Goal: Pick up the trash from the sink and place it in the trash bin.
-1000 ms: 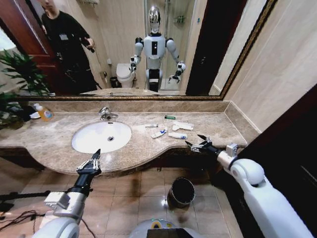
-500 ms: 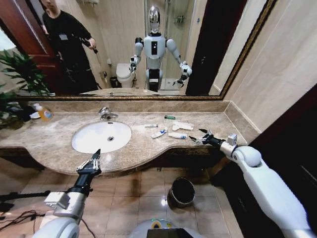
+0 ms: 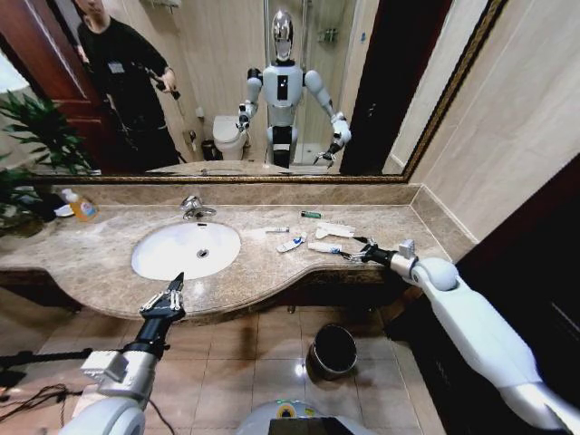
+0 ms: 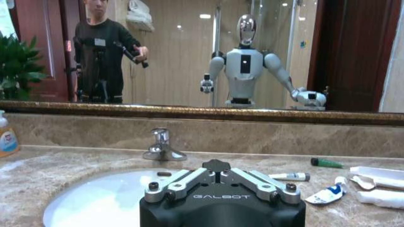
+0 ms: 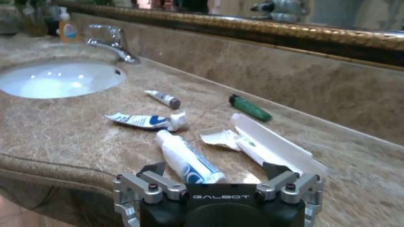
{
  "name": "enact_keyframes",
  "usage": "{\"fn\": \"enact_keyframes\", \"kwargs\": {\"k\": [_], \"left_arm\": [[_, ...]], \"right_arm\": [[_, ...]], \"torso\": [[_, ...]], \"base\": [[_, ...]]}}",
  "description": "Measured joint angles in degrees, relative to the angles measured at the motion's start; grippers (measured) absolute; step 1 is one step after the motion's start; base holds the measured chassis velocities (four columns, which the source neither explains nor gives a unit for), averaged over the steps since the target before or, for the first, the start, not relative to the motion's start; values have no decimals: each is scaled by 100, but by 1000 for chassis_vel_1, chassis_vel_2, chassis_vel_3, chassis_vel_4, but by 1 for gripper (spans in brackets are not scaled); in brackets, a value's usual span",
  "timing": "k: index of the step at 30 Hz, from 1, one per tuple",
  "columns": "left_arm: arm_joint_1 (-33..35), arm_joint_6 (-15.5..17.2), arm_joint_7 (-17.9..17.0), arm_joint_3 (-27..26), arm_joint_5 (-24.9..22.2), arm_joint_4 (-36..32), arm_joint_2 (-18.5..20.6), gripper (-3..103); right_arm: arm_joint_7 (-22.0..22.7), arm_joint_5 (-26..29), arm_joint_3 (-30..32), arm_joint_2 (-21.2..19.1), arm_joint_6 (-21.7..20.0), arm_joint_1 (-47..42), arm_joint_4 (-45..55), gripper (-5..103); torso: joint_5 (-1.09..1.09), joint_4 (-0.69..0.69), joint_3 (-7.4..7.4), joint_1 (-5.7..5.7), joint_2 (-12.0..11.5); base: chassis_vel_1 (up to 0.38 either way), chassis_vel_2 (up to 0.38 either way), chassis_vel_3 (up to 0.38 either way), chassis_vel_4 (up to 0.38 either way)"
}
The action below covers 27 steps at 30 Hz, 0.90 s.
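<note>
Right gripper (image 3: 356, 251): hovered low over the counter (image 3: 263, 272) right of the sink (image 3: 186, 249), fingers spread, gripping nothing, just beside a white tube (image 3: 323, 247).
Left gripper (image 3: 164, 298): sat below the counter's front edge, before the sink, fingers shut and empty.
Trash: lay on the counter between sink and right gripper: a squeezed blue-marked tube (image 5: 146, 120), the white tube (image 5: 188, 160), a small tube (image 5: 162, 99), a green piece (image 5: 250, 108), a torn wrapper (image 5: 222, 137), a long white packet (image 5: 271, 144).
Bin (image 3: 333, 351): stood on the floor under the counter.
</note>
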Motion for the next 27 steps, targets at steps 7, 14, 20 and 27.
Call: {"fn": "enact_keyframes", "kwargs": {"k": [7,14,20,27], "left_arm": [[0,0,0,0,0,0,0,0],[0,0,0,0,0,0,0,0],[0,0,0,0,0,0,0,0],[0,0,0,0,0,0,0,0]], "right_arm": [[-337,-164,-556,-89,-38,559,-317,100],[-387,-163,-823,-207,-70,663,-424,100],[-402,-162,-893,-176,-98,773,-544,98],[-390,-234,-974,-115,-106,859,-603,71]], "torso": [[1,0,0,0,0],[1,-1,0,0,0],[0,-1,0,0,0],[1,0,0,0,0]], "base": [[0,0,0,0],[0,0,0,0],[0,0,0,0],[0,0,0,0]]}}
